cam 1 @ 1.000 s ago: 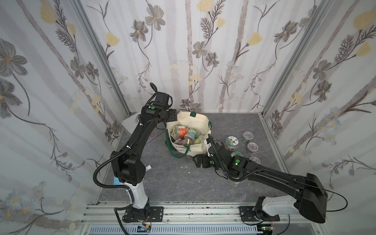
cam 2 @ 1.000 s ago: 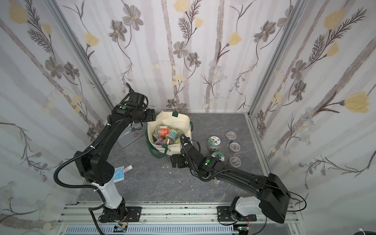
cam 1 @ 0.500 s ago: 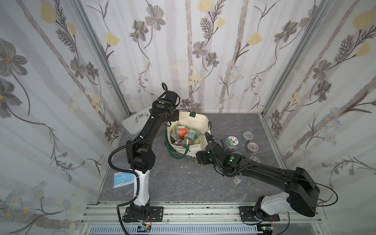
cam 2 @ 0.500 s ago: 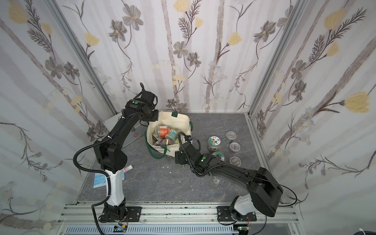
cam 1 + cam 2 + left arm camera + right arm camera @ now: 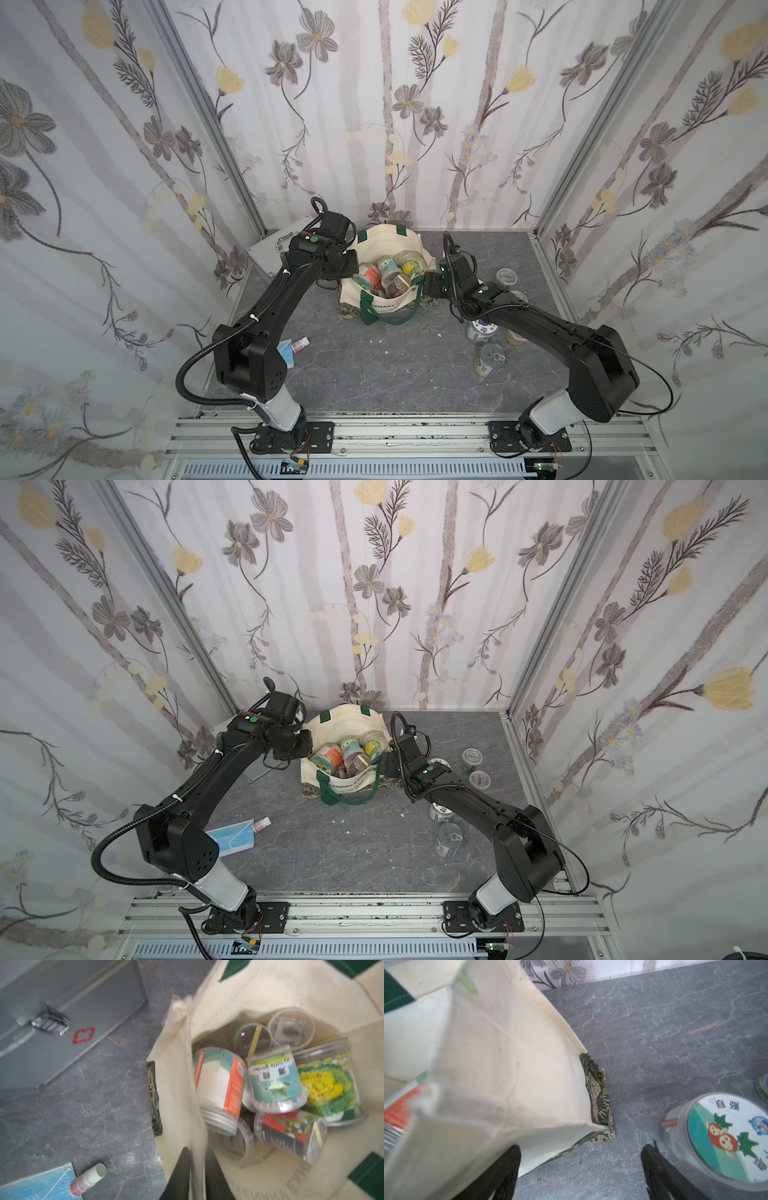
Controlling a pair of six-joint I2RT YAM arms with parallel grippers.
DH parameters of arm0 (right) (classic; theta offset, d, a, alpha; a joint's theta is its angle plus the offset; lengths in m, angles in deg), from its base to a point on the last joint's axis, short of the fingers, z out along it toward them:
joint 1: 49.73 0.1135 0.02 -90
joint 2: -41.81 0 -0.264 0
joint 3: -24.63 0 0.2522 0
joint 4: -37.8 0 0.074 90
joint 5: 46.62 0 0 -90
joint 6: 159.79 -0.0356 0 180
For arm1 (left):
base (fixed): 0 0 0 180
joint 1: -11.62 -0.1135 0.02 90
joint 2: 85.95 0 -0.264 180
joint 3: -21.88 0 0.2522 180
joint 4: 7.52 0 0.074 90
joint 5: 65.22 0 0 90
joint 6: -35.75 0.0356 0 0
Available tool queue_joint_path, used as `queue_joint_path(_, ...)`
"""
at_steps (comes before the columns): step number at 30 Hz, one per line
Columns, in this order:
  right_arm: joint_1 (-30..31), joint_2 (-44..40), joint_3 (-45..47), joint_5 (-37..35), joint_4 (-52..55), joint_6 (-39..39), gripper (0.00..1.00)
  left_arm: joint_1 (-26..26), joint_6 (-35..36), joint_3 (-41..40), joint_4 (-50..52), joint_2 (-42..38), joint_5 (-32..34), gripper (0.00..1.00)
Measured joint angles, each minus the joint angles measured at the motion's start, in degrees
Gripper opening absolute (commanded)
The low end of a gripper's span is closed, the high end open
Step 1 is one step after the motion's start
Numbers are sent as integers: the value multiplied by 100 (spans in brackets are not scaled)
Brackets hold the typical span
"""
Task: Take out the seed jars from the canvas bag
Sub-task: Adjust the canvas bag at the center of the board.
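Left gripper (image 5: 196, 1153): jaws nearly closed on canvas bag (image 5: 176, 1084) rim; cloth could slip. Right gripper (image 5: 581, 1147): jaws wide, empty; 1 finger (image 5: 658, 1167) could topple adjacent seed jar (image 5: 724, 1136).

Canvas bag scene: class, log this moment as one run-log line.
left claw: shut on canvas bag rim | right claw: open, beside bag corner | seed jars: several inside bag, others out on table

Three walls (image 5: 374, 104) papered in pale stripes with grey and yellow flowers on long dark stems close in a dark grey, marble-veined table (image 5: 374, 374), meeting at two bare aluminium corner posts (image 5: 209, 120), with a slotted aluminium rail (image 5: 395, 430) along the near edge, all under soft, even light.
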Motion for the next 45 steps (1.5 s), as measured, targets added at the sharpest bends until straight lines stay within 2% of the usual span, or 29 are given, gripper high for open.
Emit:
queue_joint_path(3,-85,-26,-186,111,13,87,91,293,-398,-800,-365,-721,-179,53)
queue_joint_path(6,-111,-254,-160,243,70,83,92,520,-658,-1167,-485,-1298,-424,66)
queue_joint_path(12,-111,-1220,337,754,26,-96,92,236,-632,-844,-354,-1989,-13,90)
queue_joint_path(16,22,-1606,647,1327,-111,-378,92,-227,-269,59,-155,-1561,254,98)
queue_joint_path(21,662,-1639,691,1755,-249,-629,91,-538,254,1436,164,-50,374,100)
queue_joint_path(24,1137,-1552,730,1821,-326,-743,91,-549,509,2459,505,1032,291,94)
queue_joint_path(25,1255,-1528,761,1934,-319,-796,91,-549,597,2791,599,1384,260,89)
queue_joint_path(29,1545,-1521,852,1910,-310,-955,90,-549,839,3985,1158,2612,63,64)
queue_joint_path(32,1637,-1530,883,1878,-304,-1080,88,-496,898,4194,1488,2872,-70,46)
queue_joint_path(35,1600,-1569,894,1759,-286,-1211,85,-328,901,3880,1539,2632,-160,30)
queue_joint_path(38,1491,-1598,846,1714,-293,-1294,78,-138,868,3191,1449,2065,-203,21)
queue_joint_path(45,929,-1436,544,1722,-326,-1325,59,-2,420,1394,791,767,-450,14)
